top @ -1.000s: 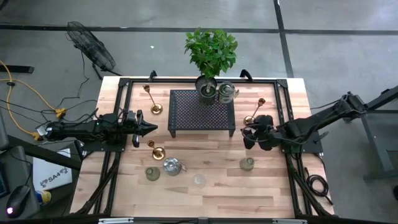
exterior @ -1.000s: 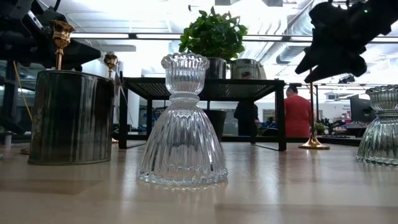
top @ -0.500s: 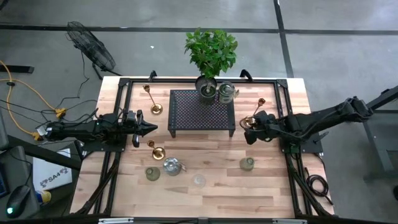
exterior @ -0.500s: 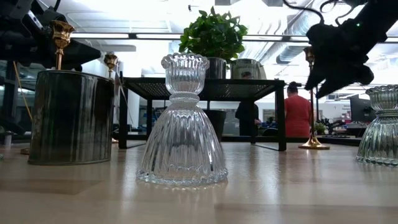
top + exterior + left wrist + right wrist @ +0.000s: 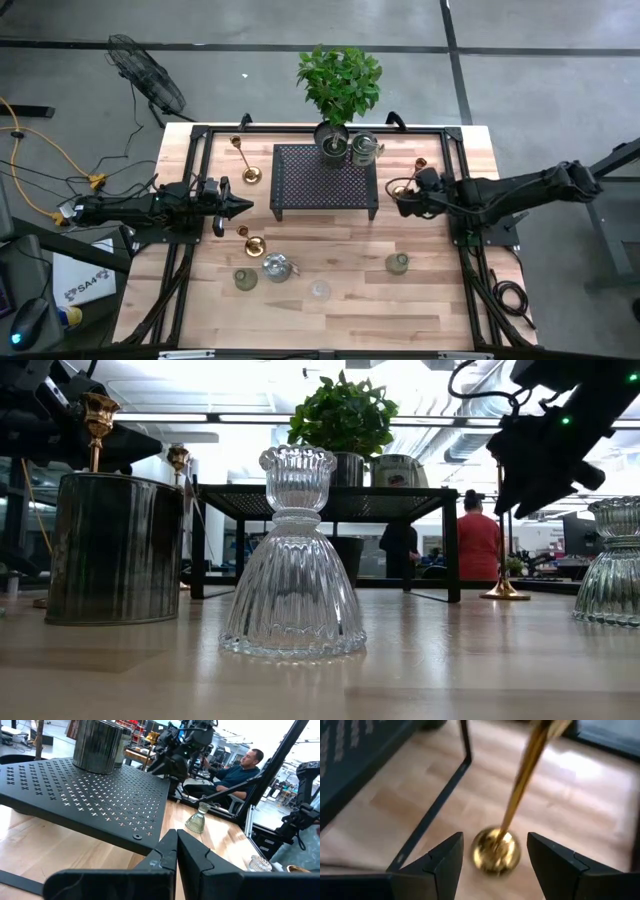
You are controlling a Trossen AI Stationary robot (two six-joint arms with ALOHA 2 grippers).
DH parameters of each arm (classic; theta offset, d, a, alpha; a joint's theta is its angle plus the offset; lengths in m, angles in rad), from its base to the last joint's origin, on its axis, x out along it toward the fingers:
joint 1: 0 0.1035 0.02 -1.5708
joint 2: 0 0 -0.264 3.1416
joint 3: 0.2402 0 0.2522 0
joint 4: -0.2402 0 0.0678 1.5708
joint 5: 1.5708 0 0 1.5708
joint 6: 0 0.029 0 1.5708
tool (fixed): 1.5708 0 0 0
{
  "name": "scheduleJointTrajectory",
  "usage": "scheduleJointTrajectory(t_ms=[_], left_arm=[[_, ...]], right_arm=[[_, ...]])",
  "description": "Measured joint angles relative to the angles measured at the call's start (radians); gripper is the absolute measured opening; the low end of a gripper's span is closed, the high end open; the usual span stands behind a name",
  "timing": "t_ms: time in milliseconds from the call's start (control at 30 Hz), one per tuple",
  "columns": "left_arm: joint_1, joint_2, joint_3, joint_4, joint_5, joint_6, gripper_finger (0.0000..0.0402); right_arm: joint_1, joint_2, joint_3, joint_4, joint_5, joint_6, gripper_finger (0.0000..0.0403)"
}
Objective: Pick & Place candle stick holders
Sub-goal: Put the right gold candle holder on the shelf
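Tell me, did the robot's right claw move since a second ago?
Yes. The right gripper slid up the table toward the brass candle holder beside the black stand, and its open fingers are now well above the brass base.

Right gripper (image 5: 403,196) straddles brass holder (image 5: 402,190) with little side room, apparently, black stand (image 5: 326,181) just beside; bare table (image 5: 340,320) along the near edge passable, clear glass holder (image 5: 319,290) excepted.

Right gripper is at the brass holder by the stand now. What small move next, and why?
Probably ease the right gripper down around the brass candle stick holder, then close. Its fingers stand open either side of the stem, not gripping, and the holder rests on the table.
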Motion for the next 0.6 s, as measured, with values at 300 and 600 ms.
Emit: scheduleJointTrajectory(t_ms=[300,600], left_arm=[[0.000,0.000,0.000,0.000,0.000,0.000,0.0002],[0.000,0.000,0.000,0.000,0.000,0.000,0.0002]], right_arm=[[-0.038,0.000,0.001,0.082,0.126,-0.085,0.0213],[-0.044,0.000,0.001,0.122,0.156,-0.106,0.0205]])
